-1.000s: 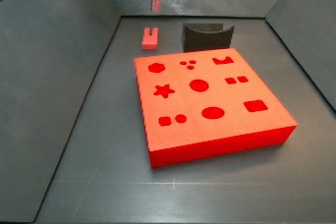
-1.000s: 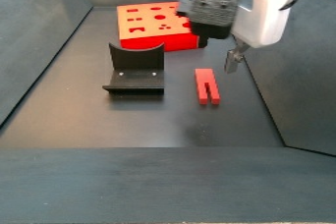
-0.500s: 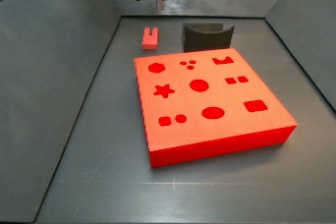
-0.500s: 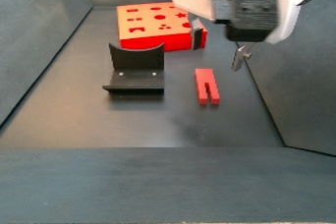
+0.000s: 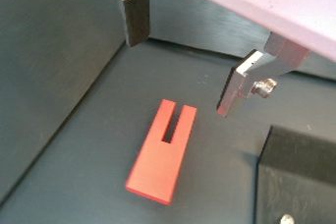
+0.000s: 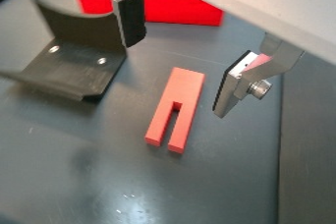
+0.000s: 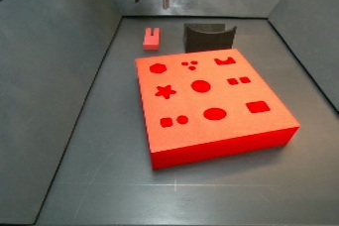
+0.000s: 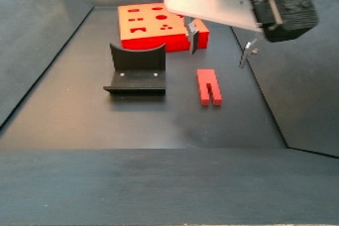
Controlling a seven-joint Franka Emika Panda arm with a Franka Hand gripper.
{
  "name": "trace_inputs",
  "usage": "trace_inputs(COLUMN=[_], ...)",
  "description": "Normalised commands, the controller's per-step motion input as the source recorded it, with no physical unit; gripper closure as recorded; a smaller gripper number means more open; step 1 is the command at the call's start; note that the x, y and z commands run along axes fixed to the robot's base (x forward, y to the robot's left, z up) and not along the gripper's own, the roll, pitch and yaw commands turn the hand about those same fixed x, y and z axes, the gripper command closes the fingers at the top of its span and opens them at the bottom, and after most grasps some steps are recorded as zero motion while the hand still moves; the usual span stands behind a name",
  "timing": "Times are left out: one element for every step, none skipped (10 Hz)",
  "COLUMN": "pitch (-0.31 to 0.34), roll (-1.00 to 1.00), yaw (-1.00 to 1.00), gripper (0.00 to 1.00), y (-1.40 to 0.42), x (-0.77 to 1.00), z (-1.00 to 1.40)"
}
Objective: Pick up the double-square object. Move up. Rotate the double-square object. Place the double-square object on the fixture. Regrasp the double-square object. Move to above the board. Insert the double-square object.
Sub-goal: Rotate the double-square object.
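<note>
1. Nothing of the task looks done yet. The double-square object lies flat on the dark floor of the enclosure, untouched, a narrow slot running in from one of its ends.

2. The end effector hangs in the air above it with its silver plates spread wide apart and nothing between them. In both wrist views the red piece sits below the gap, with one finger out past one end and the other off to its side.

3. In a side view the end effector sits well clear of the floor, so by my reckoning it has some way to go down before it can close on the piece.

4. The fixture stands empty just beside the double-square object, between it and the far wall on that side. Its upright back and base plate show plainly in a wrist view.

5. The board lies beyond the fixture, its cut-outs all open. I cannot tell from here which recess is meant for the piece.

6. So the whole run is left: pick up, lift, rotate, set on the fixture, regrasp, carry over the board, insert. I judge the first step, the pick, is the one in hand.
</note>
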Motion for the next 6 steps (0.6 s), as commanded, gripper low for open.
trace_inputs(pitch=[-0.035,-0.04,-0.052,-0.06,-0.061,-0.061], roll=[0.01,0.01,0.01,0.01,0.01,0.01], yaw=[1.0,1.0,1.0,1.0,0.69,0.46], gripper=[0.0,0.0,0.0,0.0,0.0,0.0], y=[0.0,0.0,0.0,0.0,0.0,0.0], x=[0.03,0.03,0.03,0.03,0.03,0.03], z=[-0.03,-0.03,-0.03,-0.03,-0.03,-0.03])
